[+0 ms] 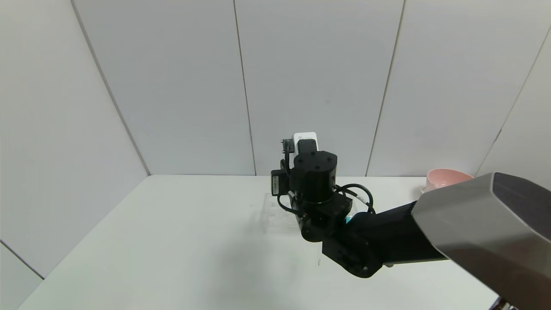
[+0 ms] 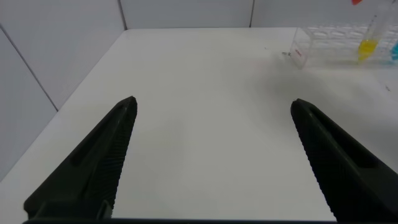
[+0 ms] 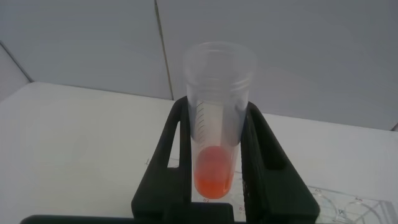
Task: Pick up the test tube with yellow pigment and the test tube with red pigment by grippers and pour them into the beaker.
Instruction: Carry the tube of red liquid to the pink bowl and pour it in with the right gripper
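In the right wrist view my right gripper [image 3: 214, 106] is shut on the test tube with red pigment [image 3: 214, 168]. It holds the tube upright and lifted above the clear rack [image 3: 348, 202]. In the head view the right arm's wrist [image 1: 312, 189] hangs over the rack [image 1: 275, 215] and hides the fingers. The test tube with yellow pigment [image 2: 368, 45] stands in the rack [image 2: 323, 46], far off in the left wrist view. My left gripper [image 2: 213, 106] is open and empty over bare table, well short of the rack. I cannot make out the beaker.
A tube with blue liquid [image 2: 394, 53] stands beside the yellow one in the rack. A pink bowl [image 1: 443, 177] sits at the table's far right, partly behind my right arm. White walls close the table at the back and the left.
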Available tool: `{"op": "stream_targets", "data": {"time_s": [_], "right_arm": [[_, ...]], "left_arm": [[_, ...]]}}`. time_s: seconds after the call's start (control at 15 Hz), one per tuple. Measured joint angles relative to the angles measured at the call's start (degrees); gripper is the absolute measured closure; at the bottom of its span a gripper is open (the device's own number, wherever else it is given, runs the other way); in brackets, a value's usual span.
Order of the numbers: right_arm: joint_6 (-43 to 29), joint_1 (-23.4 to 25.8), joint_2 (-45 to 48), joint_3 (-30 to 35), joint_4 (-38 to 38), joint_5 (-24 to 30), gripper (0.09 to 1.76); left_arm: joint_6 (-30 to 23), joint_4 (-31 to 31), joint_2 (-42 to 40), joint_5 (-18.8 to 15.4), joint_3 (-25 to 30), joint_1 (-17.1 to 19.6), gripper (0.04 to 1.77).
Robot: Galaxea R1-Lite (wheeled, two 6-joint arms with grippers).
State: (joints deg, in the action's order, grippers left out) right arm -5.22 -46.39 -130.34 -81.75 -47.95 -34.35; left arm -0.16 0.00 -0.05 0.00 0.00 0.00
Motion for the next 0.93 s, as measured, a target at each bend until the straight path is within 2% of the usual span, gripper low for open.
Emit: {"op": "stream_targets", "data": {"time_s": [0.27,0.47,0.67,0.93], "right_arm": [[0.1,3.4,7.8,2.0,2.1,0.9,1.33],[0.5,10.6,15.5,10.6,2.0,8.4,1.33],[1.5,22.8,23.1,21.1,1.5,19.9,1.33],[5.4,42.4,29.0,28.3,-1.2,37.2,1.33]], "left_arm": [[0.0,0.0,0.0,0.0,0.0,0.0,0.05],[0.0,0.0,0.0,0.0,0.0,0.0,0.05],[0.0,0.0,0.0,0.0,0.0,0.0,0.05],[0.0,0.0,0.0,0.0,0.0,0.0,0.05]]}}
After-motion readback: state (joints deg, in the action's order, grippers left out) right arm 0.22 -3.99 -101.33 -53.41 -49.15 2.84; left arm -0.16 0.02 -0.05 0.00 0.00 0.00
